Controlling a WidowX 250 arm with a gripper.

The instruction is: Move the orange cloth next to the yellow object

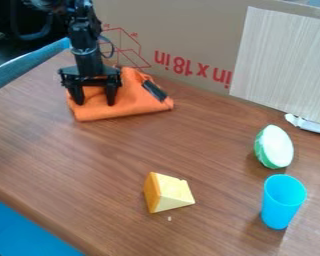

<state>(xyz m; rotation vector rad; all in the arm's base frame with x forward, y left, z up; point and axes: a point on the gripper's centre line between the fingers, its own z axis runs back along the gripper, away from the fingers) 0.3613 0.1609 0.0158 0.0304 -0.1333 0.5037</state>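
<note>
In the camera view, the gripper (94, 103) hangs down over the orange cloth (139, 103), its two fingers spread well apart, with cloth showing between them and nothing clamped. The fingertips may be touching the fabric, though this angle does not settle it. The cloth lies rumpled beneath the gripper and reaches out to its right in the view, where a black strip (154, 90) rests aslant on it.

The yellow object (173, 192), a wedge with an orange side, sits well apart from the gripper, nearer the camera and to the right; the cloth is well apart from it too. Farther right of the gripper, a white-faced green object (275, 147) lies near an upright blue cup (280, 202), which is closer to the camera. All rest on the brown wooden table (69, 155). Behind the gripper stands a cardboard panel (176, 30) with red print.
</note>
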